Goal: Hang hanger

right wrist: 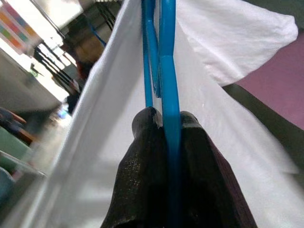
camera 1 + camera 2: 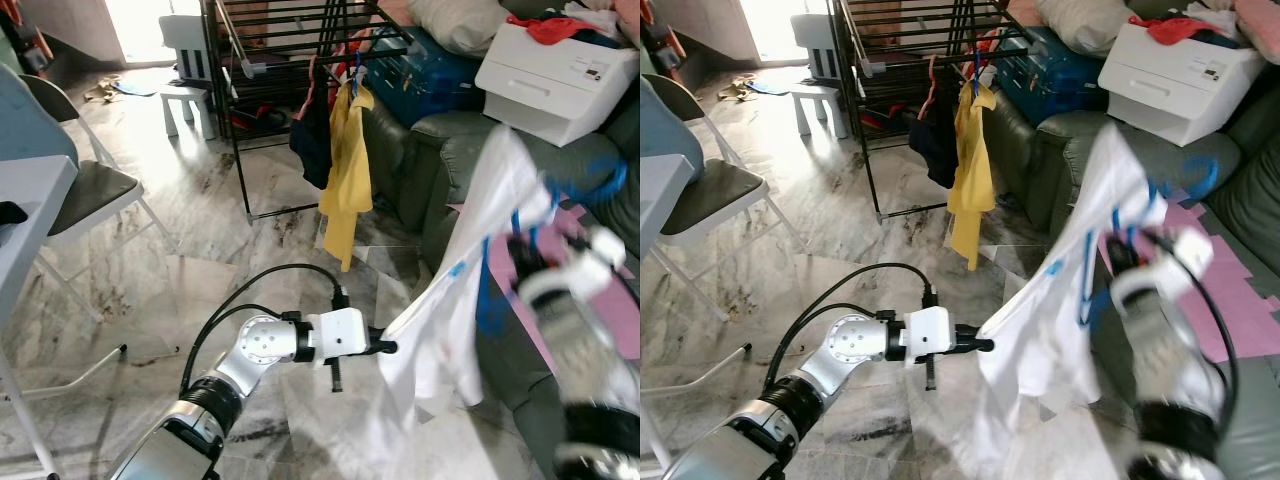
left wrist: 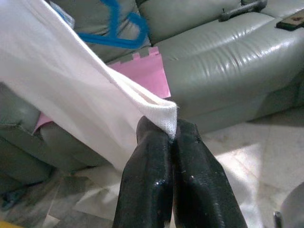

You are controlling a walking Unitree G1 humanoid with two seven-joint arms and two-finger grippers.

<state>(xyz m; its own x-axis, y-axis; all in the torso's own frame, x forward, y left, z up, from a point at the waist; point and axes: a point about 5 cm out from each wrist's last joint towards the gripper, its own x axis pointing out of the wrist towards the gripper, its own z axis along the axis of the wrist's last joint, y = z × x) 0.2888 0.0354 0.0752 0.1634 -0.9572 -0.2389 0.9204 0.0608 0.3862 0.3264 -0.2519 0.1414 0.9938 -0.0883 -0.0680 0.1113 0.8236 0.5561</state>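
1. The left claw [image 2: 388, 347] is pressed together on a hem corner of the white garment [image 2: 455, 300], low in front of the robot, holding the cloth out to the side.
2. The right claw [image 1: 164, 118] is pinched on the blue hanger [image 1: 167, 71], raised on the robot's right. The garment is draped over this hanger and hangs between the two claws, above the marble floor [image 2: 200, 200].
3. The green sofa [image 3: 228, 61] lies just behind the garment, with a pink sheet [image 3: 142, 78] on its seat.
4. The black drying rack [image 2: 290, 40] stands farther off, already carrying a yellow shirt [image 2: 345, 170] and a dark garment [image 2: 312, 140].
5. Judgement: the step in hand is carrying the loaded hanger to the rack. Keep the hook upright and facing a bare rail beside the yellow shirt.
6. Hold the hem taut with the left claw so the cloth neither slips off the hanger nor drags on the floor.
7. Release the hem only after the hook seats on the rail.
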